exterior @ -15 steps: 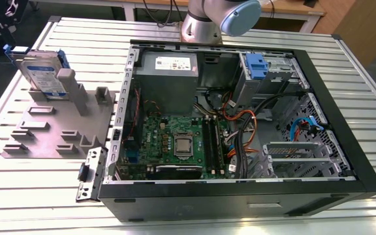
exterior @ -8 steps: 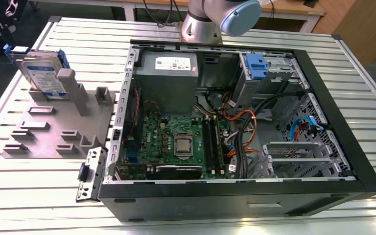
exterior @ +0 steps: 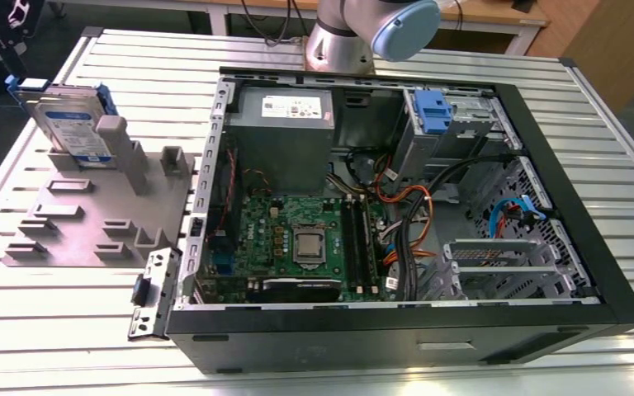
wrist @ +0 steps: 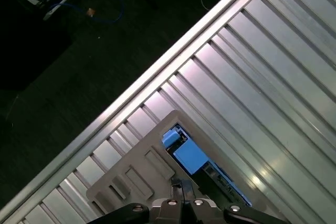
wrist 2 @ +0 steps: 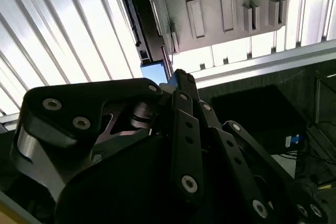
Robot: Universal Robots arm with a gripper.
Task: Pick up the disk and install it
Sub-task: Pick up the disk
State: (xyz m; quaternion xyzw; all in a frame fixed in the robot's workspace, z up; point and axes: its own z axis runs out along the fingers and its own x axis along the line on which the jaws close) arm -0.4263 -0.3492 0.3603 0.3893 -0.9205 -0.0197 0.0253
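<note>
The disk (exterior: 73, 124) stands on edge in a slot of a grey holder (exterior: 86, 223), at the exterior view's left on the ribbed metal table. It is silver with a white-and-blue label and a blue carrier frame. My black gripper (exterior: 11, 64) hangs just above and beside its upper corner. In the first wrist view the gripper (wrist: 181, 184) has its fingers together next to the disk's blue carrier end (wrist: 189, 158), with nothing between them. In the second wrist view the gripper (wrist 2: 181, 77) sits by the disk's blue corner (wrist 2: 155, 72).
An open computer case (exterior: 560, 190) lies in the middle of the table. It holds a motherboard (exterior: 306, 239), a grey power supply (exterior: 284, 111), cables, and a silver drive cage with a blue latch (exterior: 432, 111). The table edge and dark floor (wrist: 79, 51) are close to the holder.
</note>
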